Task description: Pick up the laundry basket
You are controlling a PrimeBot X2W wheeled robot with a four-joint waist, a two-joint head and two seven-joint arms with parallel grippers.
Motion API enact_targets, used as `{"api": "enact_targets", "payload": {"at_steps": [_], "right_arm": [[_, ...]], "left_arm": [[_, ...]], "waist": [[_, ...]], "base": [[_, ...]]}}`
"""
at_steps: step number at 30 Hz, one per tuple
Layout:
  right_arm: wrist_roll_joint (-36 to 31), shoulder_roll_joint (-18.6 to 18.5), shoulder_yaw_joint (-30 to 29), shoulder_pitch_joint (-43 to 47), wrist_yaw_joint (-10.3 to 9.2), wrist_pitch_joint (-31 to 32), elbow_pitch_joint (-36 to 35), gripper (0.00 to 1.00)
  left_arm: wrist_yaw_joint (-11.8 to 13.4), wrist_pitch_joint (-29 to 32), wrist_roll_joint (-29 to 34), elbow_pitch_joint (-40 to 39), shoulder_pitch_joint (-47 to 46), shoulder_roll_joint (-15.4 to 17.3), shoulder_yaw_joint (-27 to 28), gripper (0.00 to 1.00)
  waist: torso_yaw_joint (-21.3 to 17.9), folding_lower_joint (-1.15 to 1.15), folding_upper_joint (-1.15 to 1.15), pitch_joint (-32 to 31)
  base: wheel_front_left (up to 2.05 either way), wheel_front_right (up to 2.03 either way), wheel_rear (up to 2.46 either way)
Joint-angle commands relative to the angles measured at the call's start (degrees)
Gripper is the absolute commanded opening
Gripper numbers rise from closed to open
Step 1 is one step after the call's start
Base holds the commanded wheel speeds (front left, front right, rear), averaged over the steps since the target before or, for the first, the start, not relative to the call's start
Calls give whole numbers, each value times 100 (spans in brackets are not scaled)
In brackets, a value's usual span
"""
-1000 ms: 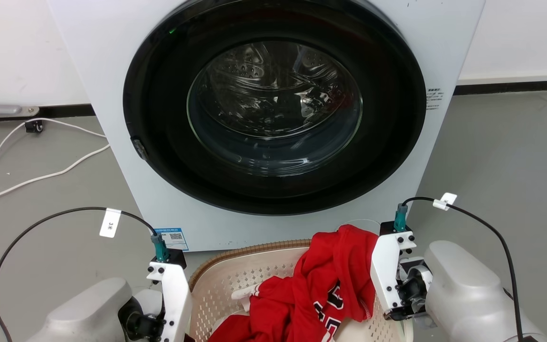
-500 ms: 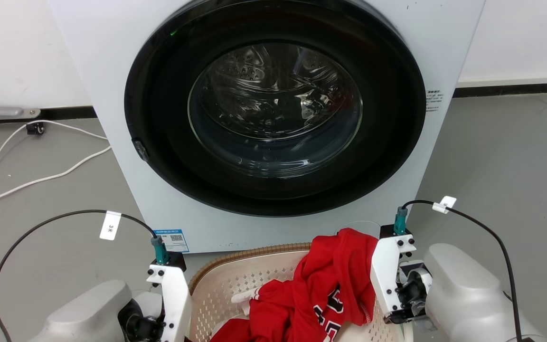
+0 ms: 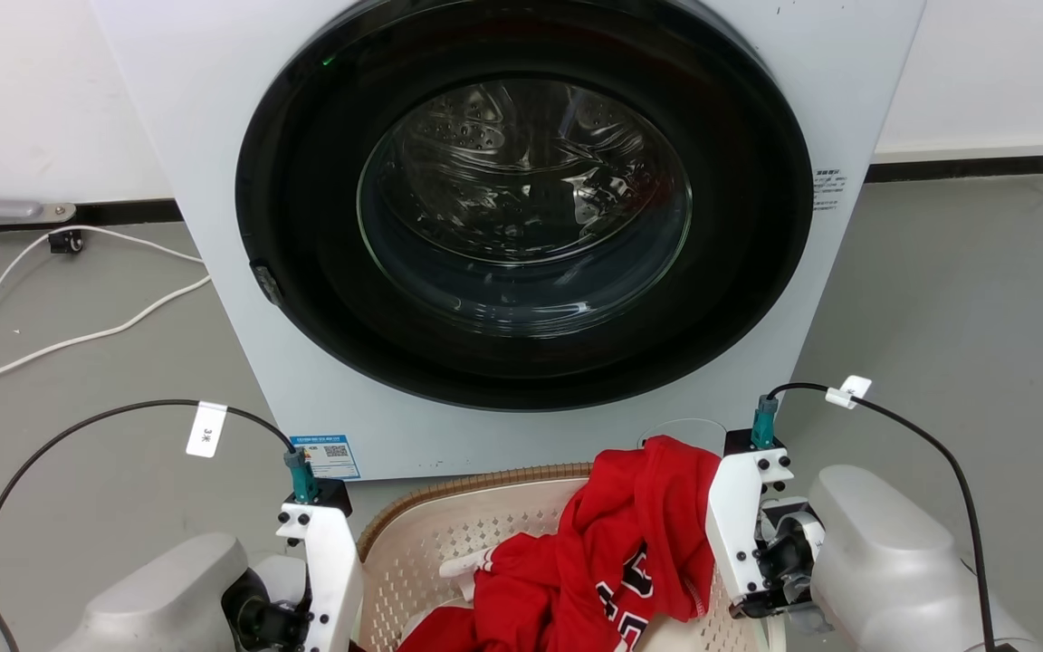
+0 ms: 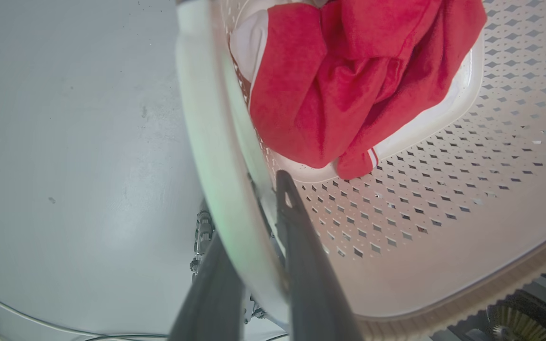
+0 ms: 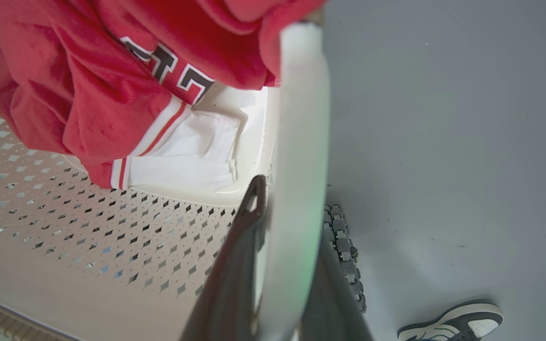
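Clamping the left edge of the basket [image 3: 449, 534], the left gripper [image 4: 249, 208] has one finger inside, one outside; the right gripper [image 5: 292, 208] grips the right edge likewise. The basket, holding a red shirt [image 3: 630, 534], lies just before the washer [image 3: 214, 136].

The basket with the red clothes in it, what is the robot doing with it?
The robot is holding the laundry basket by both sides, in front of the washing machine. Its left tool pinches the basket's edge on one side, one finger inside and one outside, and its right tool does the same on the other side. A red garment with white trim lies heaped inside. Whether the basket is off the floor yet cannot be told.
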Motion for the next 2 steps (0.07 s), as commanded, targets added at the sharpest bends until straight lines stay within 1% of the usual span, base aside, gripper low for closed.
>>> {"api": "enact_targets", "payload": {"at_steps": [1, 2], "right_arm": [[15, -117, 25, -59, 0, -43, -2, 0], [9, -116, 38, -69, 0, -36, 6, 0]], "left_arm": [[-24, 55, 25, 27, -43, 82, -31, 0], [-24, 52, 13, 32, -41, 81, -31, 0]], "waist": [[-2, 0, 0, 0], [-3, 0, 0, -1]], "base": [[0, 0, 0], [0, 0, 0]]}}
